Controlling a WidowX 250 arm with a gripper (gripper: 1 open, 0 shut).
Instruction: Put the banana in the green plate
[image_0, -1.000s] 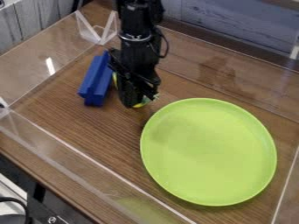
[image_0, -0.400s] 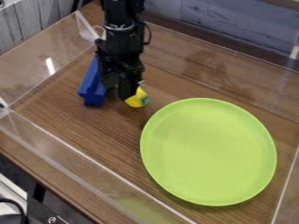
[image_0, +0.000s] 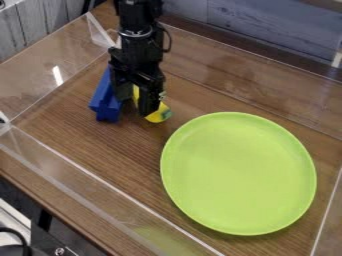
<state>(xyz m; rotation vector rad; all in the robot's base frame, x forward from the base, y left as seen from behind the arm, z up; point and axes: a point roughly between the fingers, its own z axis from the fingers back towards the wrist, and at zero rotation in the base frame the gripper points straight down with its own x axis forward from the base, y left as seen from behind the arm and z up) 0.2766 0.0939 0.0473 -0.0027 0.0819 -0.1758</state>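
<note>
The banana (image_0: 158, 114), small and yellow with a dark tip, lies on the wooden table just off the upper-left rim of the green plate (image_0: 238, 172). The plate is large, round, lime green and has nothing on it. My gripper (image_0: 138, 108) points straight down between the banana and a blue ridged block (image_0: 104, 95). Its fingers stand spread apart and open, and the right finger sits right against the banana. The black fingers hide part of the banana, so I cannot tell whether they touch it.
The blue block lies just left of the gripper, close to its left finger. Clear plastic walls (image_0: 54, 70) fence the wooden tabletop (image_0: 234, 80) on the left, front and back. Bare wood lies behind the plate.
The gripper has shifted left and gone from shut to open. The banana, mostly hidden under the fingers a second ago, now shows on the table beside the right finger.
</note>
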